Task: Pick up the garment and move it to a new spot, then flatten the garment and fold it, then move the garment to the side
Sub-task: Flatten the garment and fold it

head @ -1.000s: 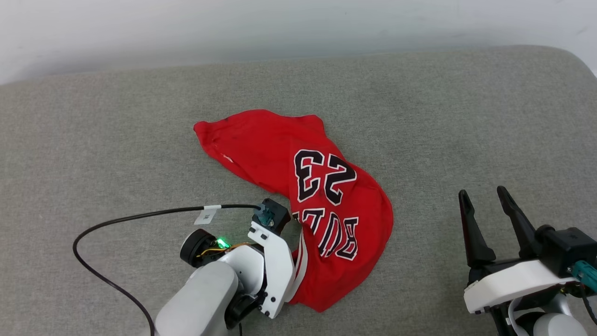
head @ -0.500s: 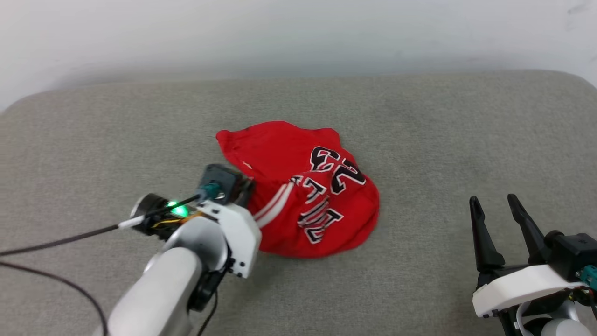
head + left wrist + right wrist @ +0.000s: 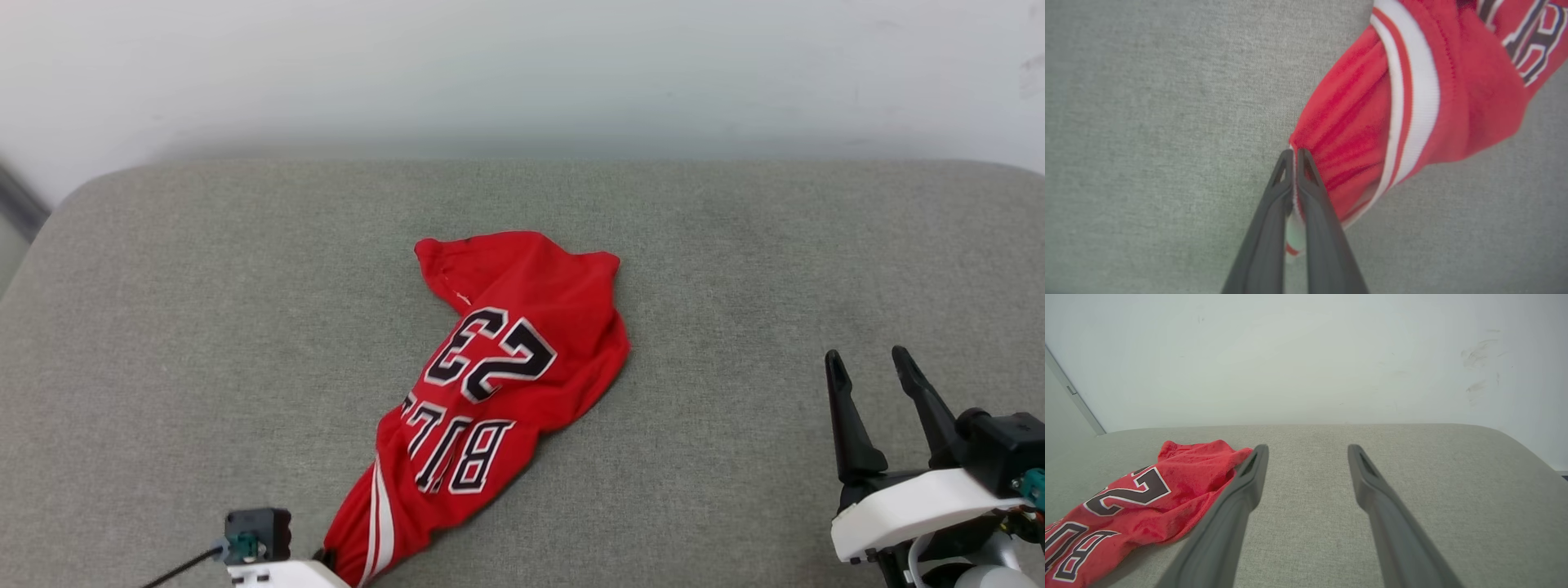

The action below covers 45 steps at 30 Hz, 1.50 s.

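The garment (image 3: pixel 498 367), a red jersey with black "23" and lettering, lies crumpled and stretched toward the lower left of the grey cushion (image 3: pixel 204 327). In the left wrist view my left gripper (image 3: pixel 1294 154) is shut on the garment's (image 3: pixel 1363 122) striped red-and-white edge, pinching the cloth between its tips. Just the left wrist's body (image 3: pixel 257 543) shows at the bottom edge of the head view. My right gripper (image 3: pixel 869 363) stands open at the lower right, well clear of the cloth. From the right wrist, the garment (image 3: pixel 1143 498) lies left of the open right gripper (image 3: pixel 1308 451).
A pale wall (image 3: pixel 522 73) rises behind the cushion's far edge. The cushion's rounded corners show at far left and right. Bare grey fabric stretches on both sides of the garment. A black cable (image 3: pixel 184 563) trails from the left wrist.
My left gripper has shut on the garment's trim and pulled it toward the lower left, stretching the cloth out. The head camera has shifted too. The right gripper has stayed open.
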{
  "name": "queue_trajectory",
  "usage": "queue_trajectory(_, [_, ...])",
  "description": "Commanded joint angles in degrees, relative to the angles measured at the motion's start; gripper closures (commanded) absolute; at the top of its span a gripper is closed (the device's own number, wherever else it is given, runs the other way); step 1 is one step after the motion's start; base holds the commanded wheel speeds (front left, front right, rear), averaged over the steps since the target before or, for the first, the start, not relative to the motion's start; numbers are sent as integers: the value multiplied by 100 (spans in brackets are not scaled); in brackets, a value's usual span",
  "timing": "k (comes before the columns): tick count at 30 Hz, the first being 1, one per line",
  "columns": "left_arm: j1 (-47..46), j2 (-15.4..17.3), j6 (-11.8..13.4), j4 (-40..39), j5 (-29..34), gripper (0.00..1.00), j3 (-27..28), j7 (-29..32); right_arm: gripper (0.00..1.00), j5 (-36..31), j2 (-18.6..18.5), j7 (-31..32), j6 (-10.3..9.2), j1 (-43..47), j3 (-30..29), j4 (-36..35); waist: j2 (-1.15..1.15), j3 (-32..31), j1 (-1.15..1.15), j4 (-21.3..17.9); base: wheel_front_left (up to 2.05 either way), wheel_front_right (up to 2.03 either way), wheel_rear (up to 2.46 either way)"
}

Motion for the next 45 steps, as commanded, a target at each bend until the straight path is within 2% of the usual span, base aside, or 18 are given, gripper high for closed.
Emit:
queue_trajectory(1, [87,-82,-48,93,-130,100,23,-34,0,-21,5,27,-2,66,18,-13,0,-45,0,-5,0,0,0])
queue_trajectory(2, [128,-110,-73,157,-165,77,13,-63,0,-36,5,40,-2,64,17,-27,0,-73,0,-5,0,0,0])
queue_trajectory(3, [137,-143,-111,198,-189,19,2,-116,0,-49,5,49,-2,81,17,-38,0,-97,0,-5,0,0,0])
queue_trajectory(4, [101,-201,-129,219,-202,0,12,-214,0,-50,5,63,-2,106,9,-42,0,-134,0,2,0,0,0])
queue_trajectory(15, [-347,-275,-55,17,385,0,127,-1710,0,-61,5,184,-2,305,42,-118,0,-480,0,-73,0,0,0])
queue_trajectory(19, [-553,-281,-117,-107,422,0,145,-1896,0,-38,5,192,-2,315,-5,-165,0,-478,0,-70,0,0,0])
queue_trajectory(23, [-962,-249,-440,-48,247,0,29,-1537,0,-51,5,214,-2,289,-3,-219,0,-382,0,-72,0,0,0])
queue_trajectory(28, [-1580,-136,-979,290,-43,0,-258,-570,0,-85,5,196,-2,128,64,-310,0,-88,0,-157,0,0,0])
queue_trajectory(29, [-1580,-136,-979,290,-43,0,-258,-570,0,-85,5,196,-2,128,64,-310,0,-88,0,-157,0,0,0])
queue_trajectory(35, [-1986,-11,-1304,1124,-324,0,-519,526,0,-43,5,79,-2,-137,178,-223,0,305,0,-380,0,0,0])
queue_trajectory(36, [-2006,-32,-1336,1194,-373,10,-539,616,0,-29,5,54,-2,-157,179,-204,0,329,0,-388,0,0,0])
queue_trajectory(37, [-2066,-32,-1373,1269,-379,90,-546,626,0,-9,5,19,-2,-206,175,-160,0,360,0,-394,0,0,0])
queue_trajectory(38, [-2085,-48,-1401,1296,-395,100,-552,608,0,-7,5,9,-2,-215,164,-142,0,370,0,-392,0,0,0])
queue_trajectory(45, [-2457,-29,-1281,1093,129,100,-601,-173,0,-35,5,-35,-2,-260,105,-25,0,275,0,-351,0,0,0])
